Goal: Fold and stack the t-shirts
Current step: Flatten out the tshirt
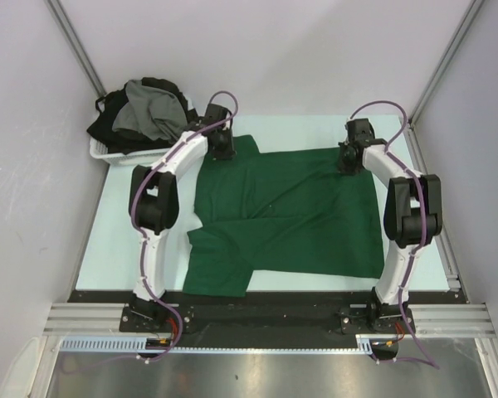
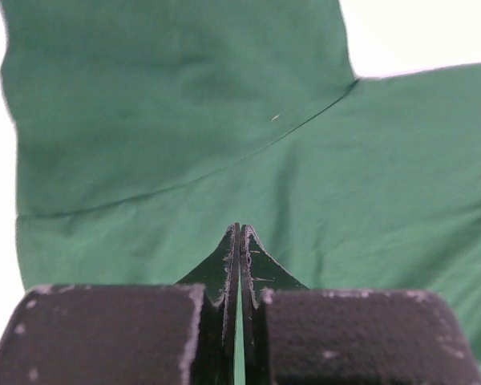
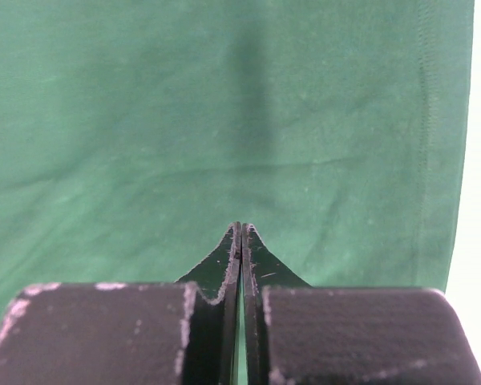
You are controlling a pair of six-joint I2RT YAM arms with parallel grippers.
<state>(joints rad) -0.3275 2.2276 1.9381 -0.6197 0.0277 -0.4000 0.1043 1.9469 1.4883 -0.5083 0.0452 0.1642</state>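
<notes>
Shirts are noted in two places: a green shirt [image 1: 290,215] is laid out flat across the middle of the table [image 1: 108,249], sleeves to the left and hem to the right, while a grey shirt [image 1: 145,112] and black shirts [image 1: 108,126] are heaped in the basket [image 1: 108,155] at the far left corner. The left gripper [image 1: 222,148] is above the far sleeve, and the right gripper [image 1: 349,159] above the cloth near the far hem corner. Both sets of jaws are seen clenched, tips pressed together over green cloth. Whether fabric is caught between them cannot be told.
</notes>
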